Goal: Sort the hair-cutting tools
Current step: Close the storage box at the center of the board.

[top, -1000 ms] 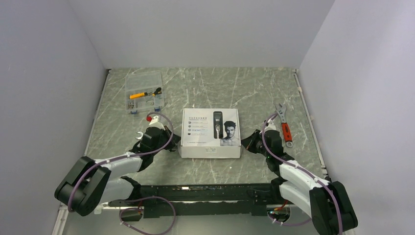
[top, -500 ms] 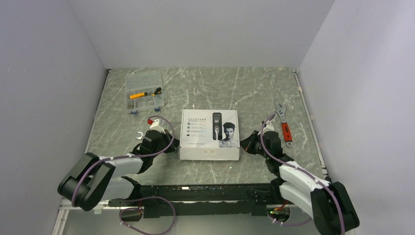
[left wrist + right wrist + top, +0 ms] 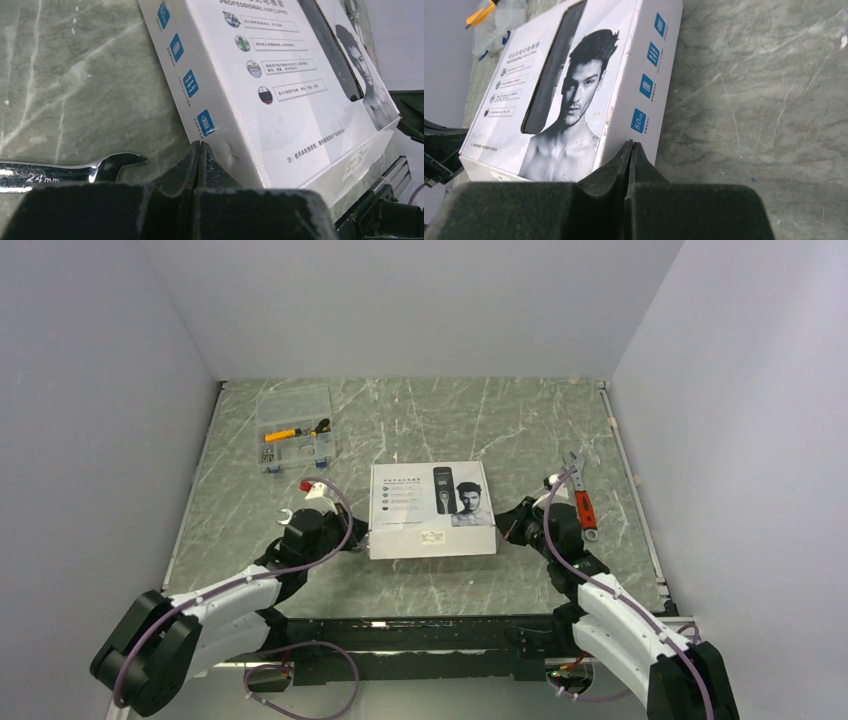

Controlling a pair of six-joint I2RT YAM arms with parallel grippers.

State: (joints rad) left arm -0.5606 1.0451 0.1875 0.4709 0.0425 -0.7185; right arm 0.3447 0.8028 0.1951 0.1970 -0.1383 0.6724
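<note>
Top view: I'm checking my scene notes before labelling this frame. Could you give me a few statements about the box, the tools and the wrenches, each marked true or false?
1. The left tool and right tool are both shut, one at each side of the white box. True.
2. The white box is open. False: it is closed.
3. The red-handled wrench lies left of the box. False: it lies to the right.
4. A silver wrench lies beside the left tool. True.
</note>
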